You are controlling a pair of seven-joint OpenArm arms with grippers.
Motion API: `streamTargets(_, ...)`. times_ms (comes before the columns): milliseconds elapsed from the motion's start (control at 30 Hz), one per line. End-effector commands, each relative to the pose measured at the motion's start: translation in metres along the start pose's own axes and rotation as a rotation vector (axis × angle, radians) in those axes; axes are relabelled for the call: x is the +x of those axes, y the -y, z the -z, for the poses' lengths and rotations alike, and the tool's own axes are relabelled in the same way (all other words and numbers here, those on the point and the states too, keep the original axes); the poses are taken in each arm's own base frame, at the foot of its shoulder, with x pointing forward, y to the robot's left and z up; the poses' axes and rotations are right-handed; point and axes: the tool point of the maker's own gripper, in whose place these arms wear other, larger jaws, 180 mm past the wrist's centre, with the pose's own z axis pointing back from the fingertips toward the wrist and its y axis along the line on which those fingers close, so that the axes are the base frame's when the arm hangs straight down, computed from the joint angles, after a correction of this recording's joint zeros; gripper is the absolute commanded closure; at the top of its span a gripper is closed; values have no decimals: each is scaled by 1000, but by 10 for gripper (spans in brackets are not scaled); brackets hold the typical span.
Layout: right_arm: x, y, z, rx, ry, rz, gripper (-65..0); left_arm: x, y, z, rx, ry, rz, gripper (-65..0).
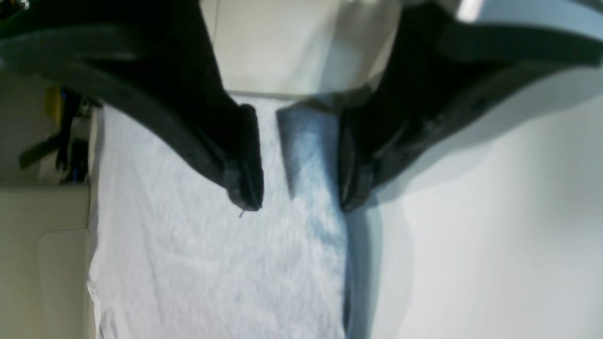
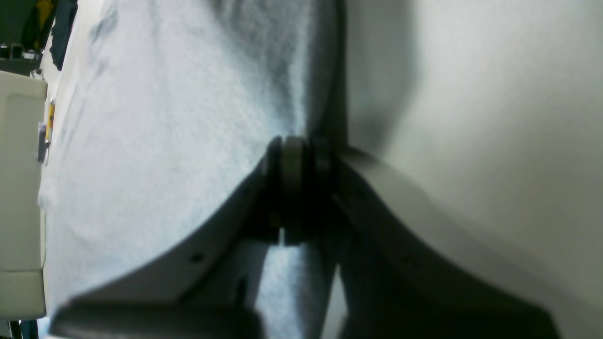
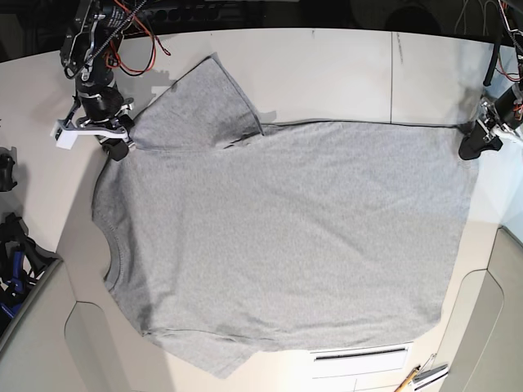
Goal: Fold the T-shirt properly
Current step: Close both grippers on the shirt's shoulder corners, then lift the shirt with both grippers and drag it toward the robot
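Note:
The heather-grey T-shirt (image 3: pixel 286 212) lies spread flat on the white table (image 3: pixel 343 73), plain side up, neck at the left and hem at the right. One sleeve is at the top left. My right gripper (image 3: pixel 122 145) is at the shirt's upper left shoulder. In the right wrist view its fingertips (image 2: pixel 294 157) are closed on the edge of the cloth (image 2: pixel 165 117). My left gripper (image 3: pixel 474 145) is at the hem's upper right corner. In the left wrist view it (image 1: pixel 300 203) is open, with the shirt's edge (image 1: pixel 311 155) lying between its fingers.
Red and black cables (image 3: pixel 122 24) hang at the top left. Dark gear (image 3: pixel 12 245) sits off the table's left edge. A pen-like tool (image 3: pixel 417 377) lies at the bottom right, beside a white panel with a slot (image 3: pixel 359 355). The table's front edge curves in.

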Motion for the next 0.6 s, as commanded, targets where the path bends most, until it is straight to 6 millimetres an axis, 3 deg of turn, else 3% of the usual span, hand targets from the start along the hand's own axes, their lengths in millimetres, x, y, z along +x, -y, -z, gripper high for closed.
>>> streamTargets(0,-4,4,-2,-19,-29,-12,0,-9,-10,-7,38,-59,11,-215)
streamTargets(200,-9,5,-3,-21,-53,-14,0,8,-8,-17,11,9,-8,0)
streamTargets(400,2,-2,-8,-7,-69,-61,0,16,-9,-23,15,13,22,0)
streamTargets(567,23,-1,-27,-17,-47,-166,0,20,-15,-33,34,-2,39,0)
